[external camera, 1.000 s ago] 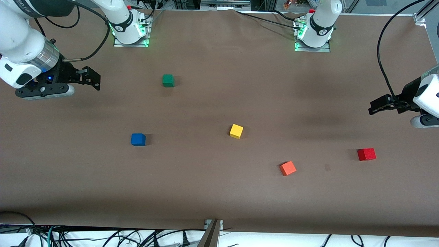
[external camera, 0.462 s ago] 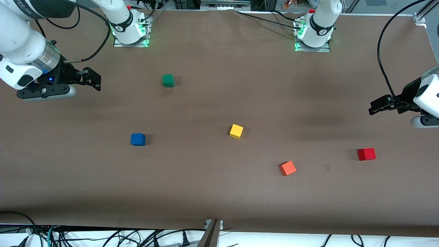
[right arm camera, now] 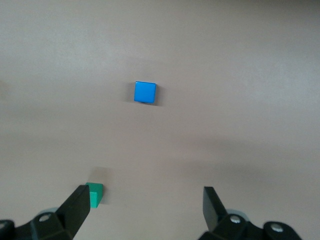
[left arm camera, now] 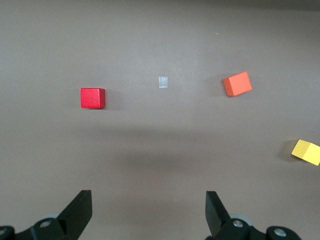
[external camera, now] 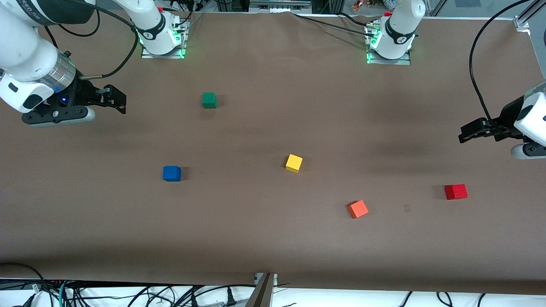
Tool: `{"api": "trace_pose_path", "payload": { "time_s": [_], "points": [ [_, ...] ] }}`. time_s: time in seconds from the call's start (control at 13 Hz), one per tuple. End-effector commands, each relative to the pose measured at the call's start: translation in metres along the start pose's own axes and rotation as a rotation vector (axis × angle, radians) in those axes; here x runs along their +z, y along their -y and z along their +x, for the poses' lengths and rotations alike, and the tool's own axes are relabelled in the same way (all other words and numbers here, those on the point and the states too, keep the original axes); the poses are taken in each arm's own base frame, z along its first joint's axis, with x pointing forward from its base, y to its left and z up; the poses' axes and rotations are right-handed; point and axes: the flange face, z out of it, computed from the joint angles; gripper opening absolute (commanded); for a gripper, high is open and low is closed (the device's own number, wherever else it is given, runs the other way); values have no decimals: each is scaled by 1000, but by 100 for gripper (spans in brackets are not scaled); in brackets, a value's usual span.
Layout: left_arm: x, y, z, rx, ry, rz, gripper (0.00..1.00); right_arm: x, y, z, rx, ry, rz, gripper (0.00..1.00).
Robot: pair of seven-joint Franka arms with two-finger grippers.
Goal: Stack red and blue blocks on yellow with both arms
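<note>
The yellow cube point(external camera: 294, 163) sits on the brown table near its middle. The blue cube point(external camera: 172, 173) lies toward the right arm's end; it also shows in the right wrist view point(right arm camera: 145, 92). The red cube point(external camera: 456, 192) lies toward the left arm's end; it also shows in the left wrist view point(left arm camera: 92, 98), with the yellow cube point(left arm camera: 306, 152) at that view's edge. My right gripper point(external camera: 116, 98) is open and empty, up in the air over bare table at its end. My left gripper point(external camera: 468, 132) is open and empty, over bare table above the red cube's end.
A green cube point(external camera: 209, 100) lies farther from the front camera than the blue one, and shows by my right gripper's finger point(right arm camera: 94, 194). An orange-red cube point(external camera: 358, 209) lies between yellow and red, nearer the front camera, also in the left wrist view point(left arm camera: 237, 83).
My right gripper has not moved. The left arm and all cubes have not moved.
</note>
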Motion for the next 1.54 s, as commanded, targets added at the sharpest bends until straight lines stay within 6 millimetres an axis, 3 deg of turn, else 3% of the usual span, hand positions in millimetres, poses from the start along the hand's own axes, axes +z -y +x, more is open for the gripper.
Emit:
{"api": "trace_pose_path", "payload": {
  "time_s": [0.0,0.46,0.85,1.0,1.08,1.23,1.46],
  "points": [
    [-5,1,4,21,-6,-22,100,-3,1,3,-15,8,-13,100],
    [3,12,9,5,6,-35,100,23,7,13,-11,56,-9,100],
    [32,9,35,9,31,-46,100,106,11,47,-14,143,-2,100],
    [71,18,50,-1,74,-39,100,138,20,61,-29,143,2,100],
    [83,35,58,-28,67,-42,100,156,24,68,-36,135,-1,100],
    [129,59,80,-66,59,-49,100,204,25,86,-37,117,4,100],
    [195,74,103,-68,43,-31,100,270,28,106,-38,72,22,100]
  ]
}}
